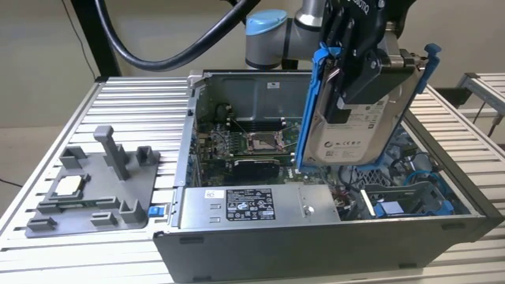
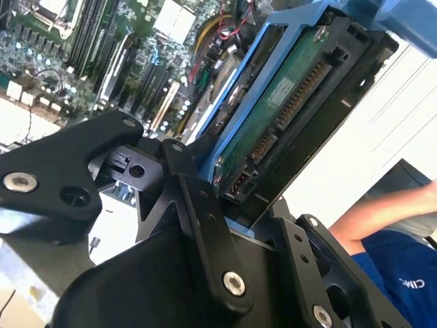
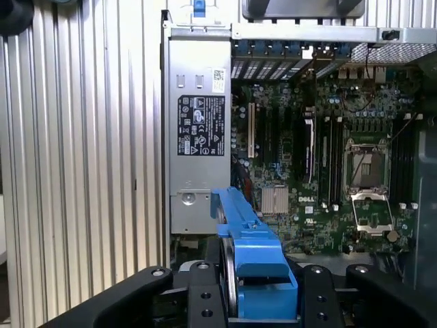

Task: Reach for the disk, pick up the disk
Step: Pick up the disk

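Tool (image 1: 371, 71) grips disk (image 1: 359, 133) — lifted above case (image 1: 316, 248).

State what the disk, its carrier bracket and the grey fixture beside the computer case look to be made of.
The disk: seemingly metal, silver-grey with a dull sheen and a white label; its green underside in the second wrist view looks like circuit board. The carrier bracket: likely moulded plastic, uniform glossy blue with rounded edges. The grey fixture: probably plastic, matte and even grey, though that look leaves it open. The gripper holds the disk.
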`<state>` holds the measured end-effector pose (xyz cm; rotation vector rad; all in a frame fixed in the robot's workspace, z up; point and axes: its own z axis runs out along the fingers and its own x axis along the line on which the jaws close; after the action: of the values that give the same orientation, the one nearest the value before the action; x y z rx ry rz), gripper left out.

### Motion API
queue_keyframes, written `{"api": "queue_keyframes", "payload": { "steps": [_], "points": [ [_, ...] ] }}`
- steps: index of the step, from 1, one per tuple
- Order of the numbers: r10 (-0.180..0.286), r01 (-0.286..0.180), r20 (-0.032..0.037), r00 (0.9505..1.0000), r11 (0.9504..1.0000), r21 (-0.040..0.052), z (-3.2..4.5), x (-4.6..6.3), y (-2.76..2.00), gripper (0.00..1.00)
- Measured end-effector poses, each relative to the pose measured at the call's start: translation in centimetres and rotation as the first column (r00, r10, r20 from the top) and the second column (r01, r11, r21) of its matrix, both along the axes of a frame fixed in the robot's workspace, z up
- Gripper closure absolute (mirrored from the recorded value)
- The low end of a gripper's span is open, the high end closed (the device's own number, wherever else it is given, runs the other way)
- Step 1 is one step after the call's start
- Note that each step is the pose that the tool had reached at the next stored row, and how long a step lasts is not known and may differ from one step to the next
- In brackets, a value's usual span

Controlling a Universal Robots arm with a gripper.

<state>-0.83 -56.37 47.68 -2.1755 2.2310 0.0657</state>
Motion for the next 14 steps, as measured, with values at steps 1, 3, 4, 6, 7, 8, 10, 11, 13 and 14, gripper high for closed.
{"api": "queue_keyframes", "payload": {
  "steps": [1,3,4,6,7,8,10,11,13,14],
  "points": [
    [0.000,0.000,0.0000,1.0000,1.0000,0.0000,0.00,0.04,0.00,1.00],
    [0.000,0.000,0.0000,1.0000,1.0000,0.0000,0.00,0.09,0.00,1.00],
    [0.000,0.000,0.0000,1.0000,1.0000,0.0000,0.00,0.13,0.00,1.00],
    [0.000,0.000,0.0001,1.0000,1.0000,-0.0001,0.00,0.20,0.00,1.00],
    [0.000,0.000,0.0001,1.0000,1.0000,-0.0001,0.00,0.23,-0.01,1.00],
    [0.000,0.000,0.0000,1.0000,1.0000,0.0000,0.00,0.25,0.00,1.00],
    [0.000,0.000,0.0001,1.0000,1.0000,-0.0001,0.00,0.31,-0.01,1.00],
    [0.000,0.000,0.0001,1.0000,1.0000,0.0000,0.00,0.39,-0.01,1.00],
    [0.000,0.000,0.0000,1.0000,1.0000,0.0000,0.00,0.66,-0.01,1.00],
    [0.000,0.000,0.0000,1.0000,1.0000,0.0000,0.00,0.86,-0.01,1.00]
  ]
}}
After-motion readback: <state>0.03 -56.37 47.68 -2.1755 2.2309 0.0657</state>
